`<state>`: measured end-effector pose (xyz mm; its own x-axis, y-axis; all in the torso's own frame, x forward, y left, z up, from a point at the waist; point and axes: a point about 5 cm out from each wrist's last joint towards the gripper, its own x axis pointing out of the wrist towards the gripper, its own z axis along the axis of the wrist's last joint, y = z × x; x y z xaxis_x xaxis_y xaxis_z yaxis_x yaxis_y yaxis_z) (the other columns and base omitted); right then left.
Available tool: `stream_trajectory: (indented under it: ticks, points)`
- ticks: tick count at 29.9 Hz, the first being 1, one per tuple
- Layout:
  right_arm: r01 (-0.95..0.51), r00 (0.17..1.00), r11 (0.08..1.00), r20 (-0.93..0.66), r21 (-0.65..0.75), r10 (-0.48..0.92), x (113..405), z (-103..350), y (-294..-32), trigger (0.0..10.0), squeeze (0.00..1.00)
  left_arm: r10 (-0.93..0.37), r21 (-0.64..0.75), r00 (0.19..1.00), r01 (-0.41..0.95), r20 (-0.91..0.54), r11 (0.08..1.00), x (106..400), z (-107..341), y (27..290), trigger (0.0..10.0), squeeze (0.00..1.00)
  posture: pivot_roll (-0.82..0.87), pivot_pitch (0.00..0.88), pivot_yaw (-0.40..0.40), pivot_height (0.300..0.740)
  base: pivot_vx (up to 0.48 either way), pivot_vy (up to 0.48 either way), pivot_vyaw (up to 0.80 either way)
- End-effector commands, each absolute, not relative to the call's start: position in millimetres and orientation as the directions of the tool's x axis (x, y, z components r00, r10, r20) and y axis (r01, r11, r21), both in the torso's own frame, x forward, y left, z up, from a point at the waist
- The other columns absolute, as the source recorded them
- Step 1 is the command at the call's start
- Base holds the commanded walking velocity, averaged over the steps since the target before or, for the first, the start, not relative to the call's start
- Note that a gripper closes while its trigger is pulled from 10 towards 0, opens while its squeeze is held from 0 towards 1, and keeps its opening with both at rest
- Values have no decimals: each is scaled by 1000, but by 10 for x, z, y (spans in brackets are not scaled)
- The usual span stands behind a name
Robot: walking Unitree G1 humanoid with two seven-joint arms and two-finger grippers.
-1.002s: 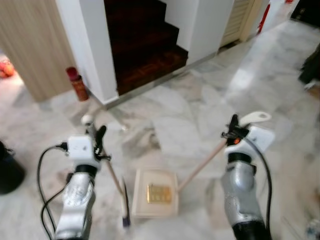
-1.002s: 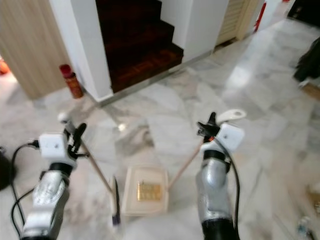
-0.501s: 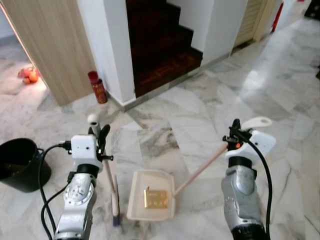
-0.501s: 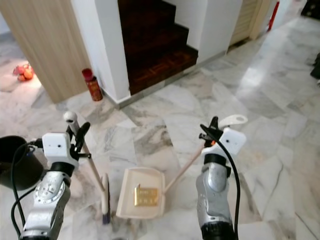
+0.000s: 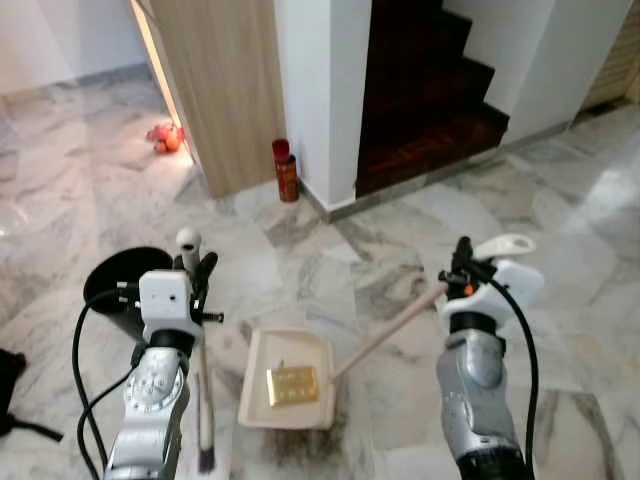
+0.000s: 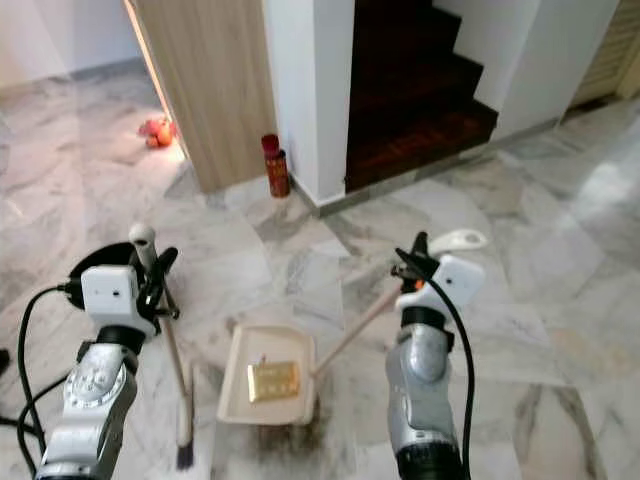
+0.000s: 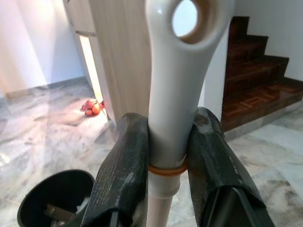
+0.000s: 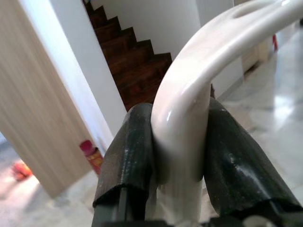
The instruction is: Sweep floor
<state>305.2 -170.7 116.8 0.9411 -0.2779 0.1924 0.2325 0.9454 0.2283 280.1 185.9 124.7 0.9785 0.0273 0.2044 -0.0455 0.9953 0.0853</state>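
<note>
My left gripper [image 5: 197, 272] is shut on the white top of a broom handle [image 7: 171, 118]; the broom [image 5: 203, 400] hangs upright with its dark bristles near the marble floor. My right gripper [image 5: 462, 270] is shut on the curved white grip [image 8: 189, 113] of a dustpan handle. The wooden handle [image 5: 390, 330] slopes down to the cream dustpan [image 5: 285, 380], which lies on the floor between my arms. A yellow-brown flat piece [image 5: 292, 384] lies inside the pan.
A black bin [image 5: 125, 280] stands on the floor behind my left arm. A red can [image 5: 286, 170] stands by the white wall corner. Dark wooden stairs [image 5: 430, 110] rise ahead right. Orange objects [image 5: 163, 137] lie by a wooden panel. A black item [image 5: 12, 395] lies far left.
The camera has turned left: stairs and red can slid right, the black bin came into fuller view. Both grippers keep their hold; broom and dustpan stay between the arms.
</note>
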Motion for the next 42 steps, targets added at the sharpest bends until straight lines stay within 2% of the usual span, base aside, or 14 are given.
stream_trajectory:
  ticks: [1,12,42]
  points:
    - [211,936,949,232,236,-266,3079,1267,-1656,10000,0,32,78,972,-51,234,996,2806,1313,1870,10000,0,49,67,-22,740,0,326,0]
    - [200,943,940,206,276,-262,3082,1235,-1625,10000,0,35,79,972,-54,234,995,2799,1314,1880,10000,0,53,69,-23,740,0,325,0]
    - [182,947,948,213,260,-240,3079,1248,-1601,10000,0,37,82,972,-57,230,995,2784,1320,1893,10000,0,58,76,-21,740,0,324,0]
